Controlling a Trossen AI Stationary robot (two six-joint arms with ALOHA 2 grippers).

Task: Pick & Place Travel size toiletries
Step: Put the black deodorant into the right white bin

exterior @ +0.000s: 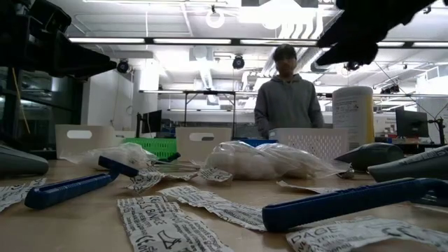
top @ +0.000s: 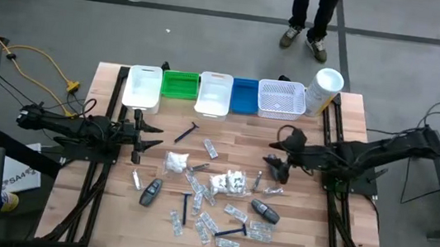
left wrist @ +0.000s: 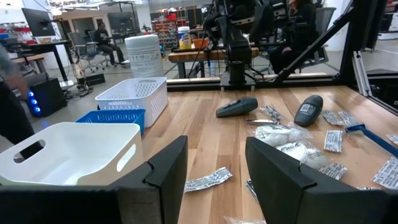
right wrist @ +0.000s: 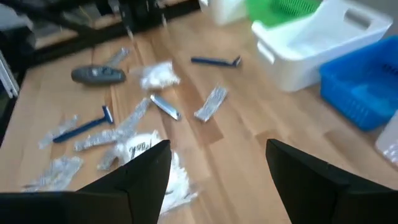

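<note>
Two arms over a butcher-block table (top: 306,241), and neither has hold of anything. The left gripper (top: 137,139) hangs above bare wood just in front of the white bin (top: 142,88) at the left end of the bin row. From its wrist view the fingers (left wrist: 168,171) stand apart with table and a sachet lying on it showing in the gap, so it's partway open and empty. The right gripper (top: 280,168) sits above the right side of the pile; its fingers (right wrist: 146,171) are spread wide, again with nothing between them.

The travel size toiletries are all loose on the table, none in a bin that I can see. They're spread across the middle and front of it: clear sachets (top: 207,222) all over, a puffy white packet (top: 231,181) near the centre, another one (top: 176,162) to its left. One dark grey oval container (top: 151,191) lies front-left, a second (top: 265,212) front-right near the right gripper. A dark razor (top: 186,133) lies closest to the bins, and a blue razor (top: 186,207) is down in the front cluster. A small silvery tube (top: 136,179) lies beside the left oval container.

Along the back edge, left to right: white bin, green bin (top: 179,84), another white bin (top: 213,94), blue bin (top: 245,96), white lattice basket (top: 281,99), then a tall white canister (top: 322,90) at the corner. A person (exterior: 288,94) in a grey hoodie stands behind the table.
</note>
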